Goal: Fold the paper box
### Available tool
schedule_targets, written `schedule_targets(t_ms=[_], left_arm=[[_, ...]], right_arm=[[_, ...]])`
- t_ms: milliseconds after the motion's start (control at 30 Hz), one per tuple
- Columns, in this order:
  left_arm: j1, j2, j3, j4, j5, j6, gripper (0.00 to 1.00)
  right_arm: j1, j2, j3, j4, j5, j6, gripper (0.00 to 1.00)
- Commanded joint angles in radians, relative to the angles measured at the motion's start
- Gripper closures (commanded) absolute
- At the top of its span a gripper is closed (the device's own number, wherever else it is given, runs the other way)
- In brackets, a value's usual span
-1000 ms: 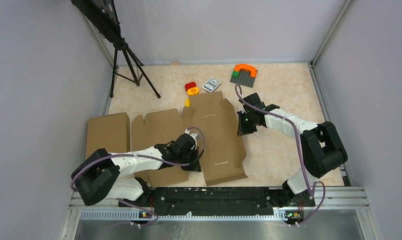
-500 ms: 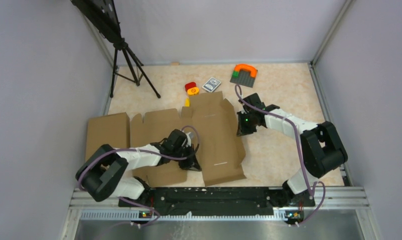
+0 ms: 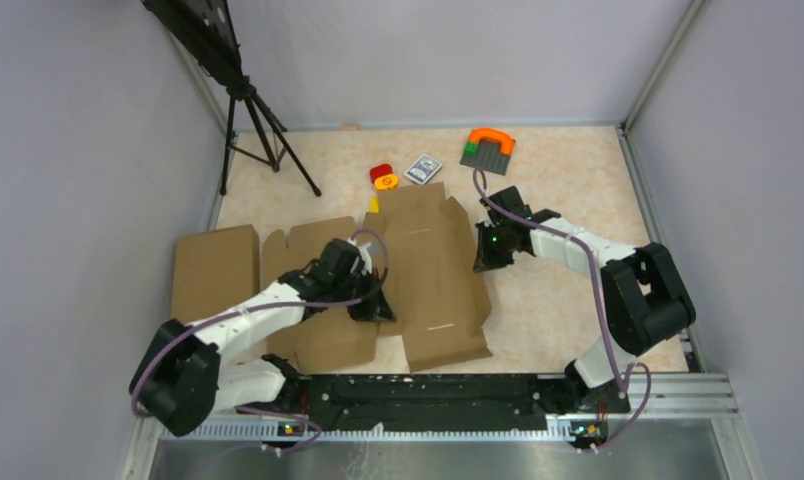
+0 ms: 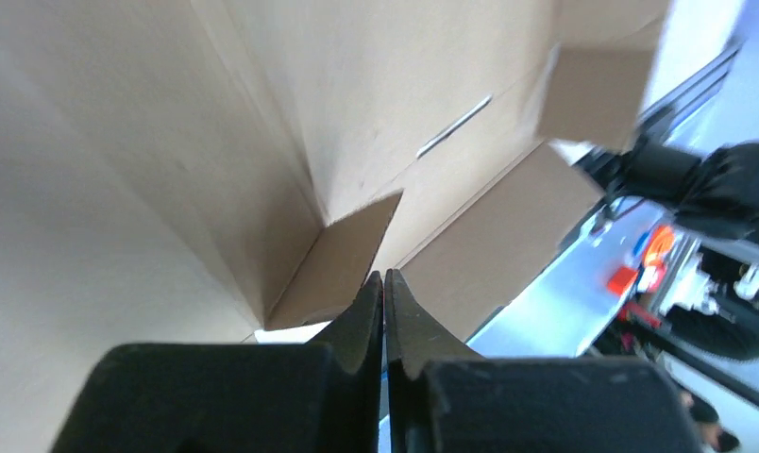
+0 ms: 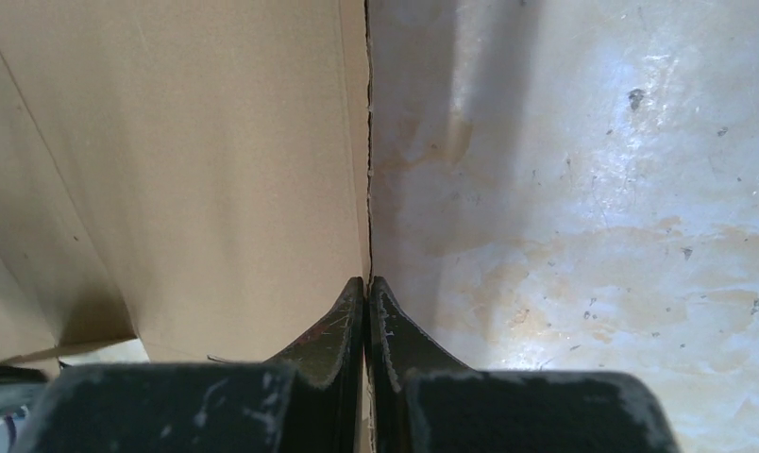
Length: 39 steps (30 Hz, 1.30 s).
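Lying near the middle of the pale marbled table (image 3: 558, 190), the plain brown die-cut cardboard sheet that is the paper box (image 3: 433, 290) is seen only partly raised, with its long centre panel running away from the arm bases and a wide panel spread out to its left. The left gripper (image 3: 371, 308) is set at the crease between those two panels. Its jaws are pressed fully together, nothing is held, and in the left wrist view a small corner flap (image 4: 343, 260) stands just beyond the tips. The right gripper (image 3: 485, 258) is placed at the sheet's right edge, and its jaws are likewise closed tight. In the right wrist view the cardboard edge runs straight down to the tips, but whether it is actually pinched cannot be told.

Several faults are judged possible from here. With nothing gripped on the left, the whole sheet could be slid across the smooth table when the crease is pushed. The closed tips could skid off the fold line, so that the panel is bent in the wrong place. A raised wall could spring back if it is released early. The second brown cardboard box (image 3: 213, 265), just beside the left panel, could be nudged.
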Motion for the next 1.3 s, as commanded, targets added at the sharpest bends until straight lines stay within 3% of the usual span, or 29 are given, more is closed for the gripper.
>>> schedule_targets(t_ms=[0, 167, 267, 333, 533, 667, 833, 1033, 1267], left_arm=[[0.133, -0.142, 0.131, -0.211, -0.039, 0.118, 0.95], [0.316, -0.237, 0.187, -0.338, -0.109, 0.194, 0.51], [0.455, -0.267, 0.186, -0.369, -0.089, 0.228, 0.31], [0.528, -0.280, 0.184, -0.356, -0.065, 0.232, 0.20], [0.782, -0.268, 0.199, -0.348, -0.104, 0.234, 0.03], [0.894, -0.215, 0.194, -0.252, -0.085, 0.217, 0.01], [0.897, -0.109, 0.234, -0.166, -0.202, 0.219, 0.01], [0.897, 0.006, 0.219, -0.092, -0.238, 0.243, 0.02], [0.897, 0.161, 0.214, -0.055, 0.001, 0.269, 0.11]], right_arm=[[-0.035, -0.021, -0.019, 0.017, 0.039, 0.028, 1.00], [-0.095, -0.054, -0.045, 0.003, 0.051, 0.024, 1.00], [-0.125, -0.090, -0.065, -0.010, 0.070, 0.024, 1.00], [-0.134, -0.116, -0.077, -0.019, 0.090, 0.020, 1.00], [-0.162, -0.170, -0.099, -0.036, 0.119, 0.012, 1.00], [-0.163, -0.159, -0.096, -0.033, 0.087, -0.006, 0.95], [-0.163, -0.137, -0.075, -0.037, 0.057, -0.018, 0.91], [-0.162, -0.138, -0.059, -0.052, 0.004, -0.029, 0.89], [-0.163, -0.118, -0.063, -0.039, -0.026, -0.035, 0.87]])
